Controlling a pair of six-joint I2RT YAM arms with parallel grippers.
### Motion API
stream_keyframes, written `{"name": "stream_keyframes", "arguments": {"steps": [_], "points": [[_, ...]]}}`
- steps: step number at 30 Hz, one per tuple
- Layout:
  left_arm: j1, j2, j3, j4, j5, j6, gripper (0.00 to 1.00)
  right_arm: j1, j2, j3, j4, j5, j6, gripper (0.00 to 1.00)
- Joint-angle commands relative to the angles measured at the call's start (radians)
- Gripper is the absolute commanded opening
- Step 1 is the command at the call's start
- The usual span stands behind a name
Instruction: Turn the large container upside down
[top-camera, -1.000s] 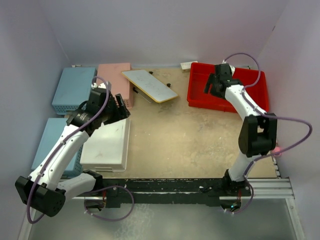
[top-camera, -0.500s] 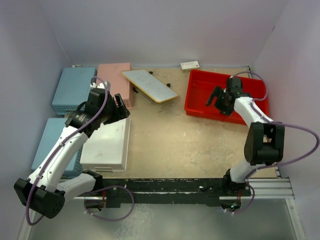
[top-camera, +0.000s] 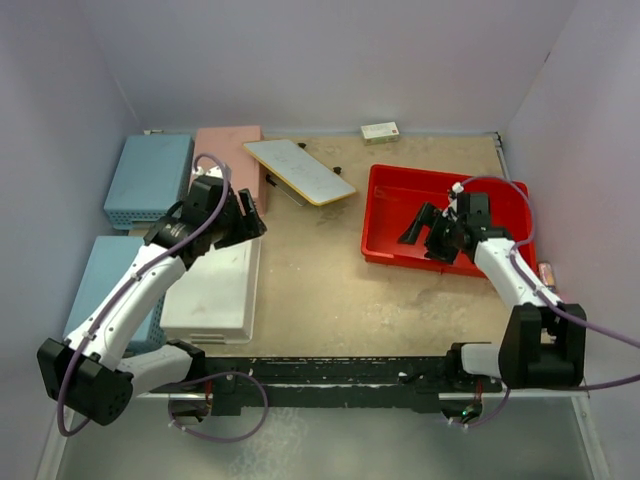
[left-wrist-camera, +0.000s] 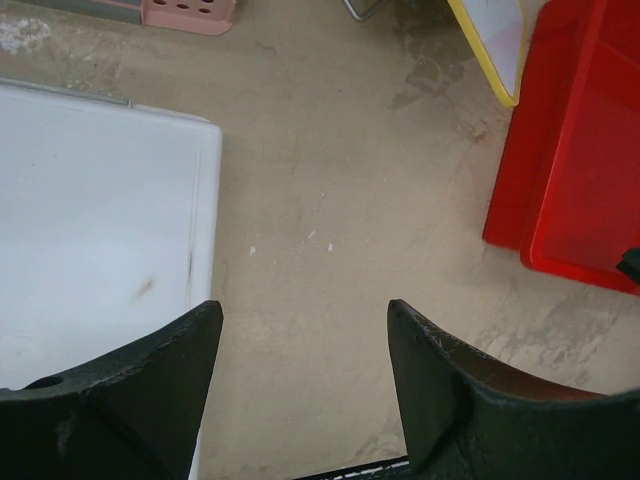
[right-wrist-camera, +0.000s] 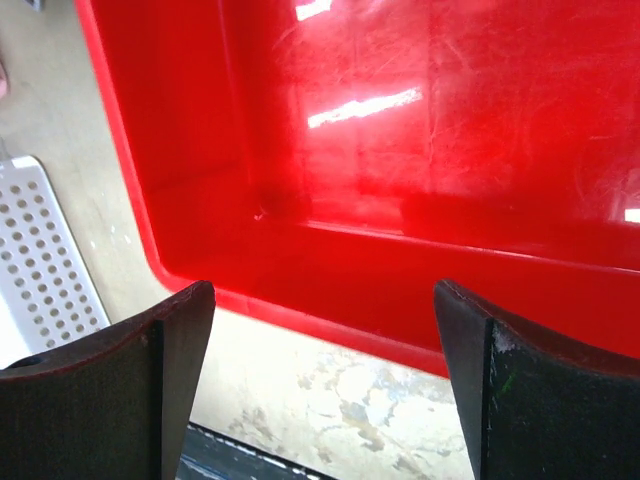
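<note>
My right gripper (top-camera: 418, 232) hangs over the large container (top-camera: 395, 205), which sits on the right half of the bench, nearer the far right corner than the near edge and turned a little askew. It stands open side up: the right wrist view looks down into the container (right-wrist-camera: 400, 150), onto its glossy floor, one inner corner and the wall and rim beneath the right gripper (right-wrist-camera: 325, 370). My fingers there are spread wide with nothing between them. I cannot tell whether either tip touches the plastic.

My left gripper (top-camera: 250, 215) is over the left half of the bench, above the far right corner of the white basket (top-camera: 210, 290). In the left wrist view the left gripper (left-wrist-camera: 305, 380) is also spread apart and empty, with bare bench top showing between the fingers, the white basket (left-wrist-camera: 90, 220) to the left and the red container (left-wrist-camera: 575, 150) at the right edge, well apart from my fingers.

A pink basket (top-camera: 232, 160) stands by the far edge, left of centre. Two light-blue baskets lie along the left edge, one (top-camera: 148, 180) in the far left corner and one (top-camera: 95, 285) nearer me. A yellow-edged board (top-camera: 298, 172) rests tilted just beside the pink basket, between it and the container. A small box (top-camera: 380, 130) lies against the far edge.
</note>
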Motion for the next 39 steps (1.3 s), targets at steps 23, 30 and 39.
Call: {"name": "stream_keyframes", "arguments": {"steps": [23, 30, 39], "points": [[-0.106, 0.055, 0.023, 0.092, -0.045, -0.026, 0.64, 0.189, -0.309, 0.040, -0.437, 0.675, 0.132, 0.93], [-0.109, 0.040, 0.019, 0.073, -0.059, -0.020, 0.65, 0.180, -0.344, -0.028, -0.536, 0.787, 0.278, 0.94], [-0.111, 0.050, 0.008, 0.092, -0.046, -0.016, 0.64, 0.181, -0.375, -0.181, -0.285, 0.355, 0.266, 0.90]]}}
